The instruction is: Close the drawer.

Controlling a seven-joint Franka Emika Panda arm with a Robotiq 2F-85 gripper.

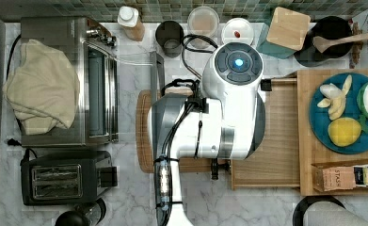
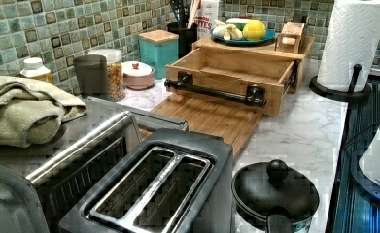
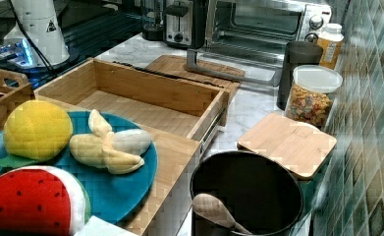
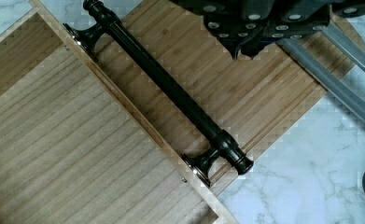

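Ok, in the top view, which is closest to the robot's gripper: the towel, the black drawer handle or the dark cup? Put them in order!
1. Drawer handle: right beside the gripper, in the middle of the counter.
2. Dark cup: by the back tiles.
3. Towel: on the oven, at the top view's far left.

I get even, bright overhead light in all views, shadows soft. Glare on the toaster oven (image 1: pixel 97 84) in the top view. Blocky compression everywhere; the near toaster (image 2: pixel 153 189) in the left view looks soft.
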